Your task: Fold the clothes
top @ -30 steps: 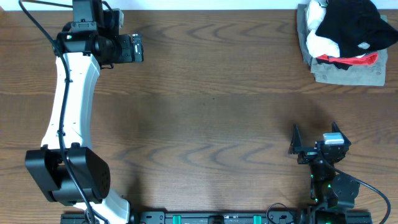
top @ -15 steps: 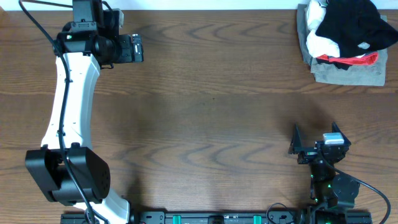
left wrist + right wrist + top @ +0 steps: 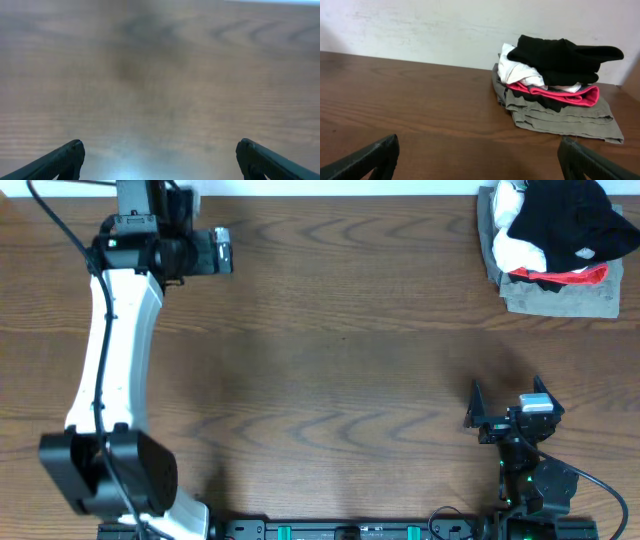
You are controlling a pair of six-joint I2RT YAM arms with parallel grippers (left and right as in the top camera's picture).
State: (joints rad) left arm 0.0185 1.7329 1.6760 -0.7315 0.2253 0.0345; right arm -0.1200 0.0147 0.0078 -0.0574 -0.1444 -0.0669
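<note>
Black cloth is what I'm after: the T-shirt [image 3: 560,215] sits crumpled on top of a pile at the far right corner of the surface [image 3: 340,360], not spread out at all. Under it I can see a white garment [image 3: 520,248], a red piece [image 3: 565,275] and, at the bottom, a grey garment [image 3: 560,298] folded flat. Stacked like that, the shirt should lift off without disturbing much, though the white garment touches it and could drag along.

My right end effector [image 3: 479,159] is spread wide and holds nothing. It sits low near my own edge on the right, facing the pile, so its camera gets a clean side view of the stack. I judge that arm the natural one to reach for the shirt.

My left end effector [image 3: 160,167] is also spread and empty, looking down at blurred bare wood by the far left corner, well apart from the clothes. That keeps it out of the way and leaves the middle of the surface as the place to lay the shirt flat.

Nothing of the fold has begun. The first job, as I see it, is pulling the shirt off and spreading it out.
</note>
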